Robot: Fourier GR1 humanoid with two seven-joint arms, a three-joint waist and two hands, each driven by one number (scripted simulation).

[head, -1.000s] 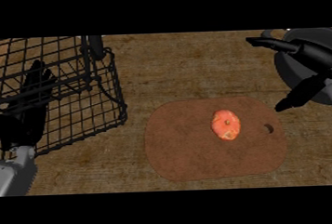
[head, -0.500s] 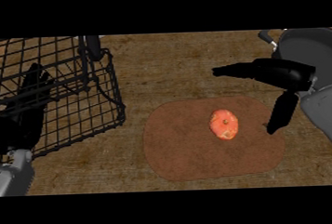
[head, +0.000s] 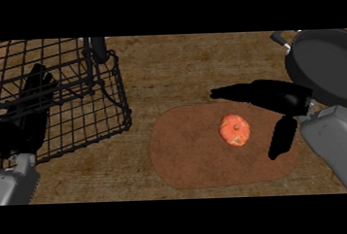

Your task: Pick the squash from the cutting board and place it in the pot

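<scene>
The squash (head: 234, 129) lies on the brown cutting board (head: 199, 161), a little right of its middle, and nothing is touching it. The right hand (head: 282, 98) hangs over the right side of the board, just beside the squash. It is wide open: its fingers (head: 229, 92) point left above the squash and its thumb (head: 281, 137) points down on the squash's right, so the squash sits in the gap between them. The hand holds nothing. The pot (head: 325, 65) waits on the table (head: 182, 65) at the upper right, close behind the hand, and nothing can be seen in it. The left hand (head: 25, 119) rests open at the left edge, by a black wire basket (head: 97, 107). So the job has only just begun. The robot has yet to close its hand round the squash, lift it off the board, carry it over to the pot and let it go inside.
</scene>
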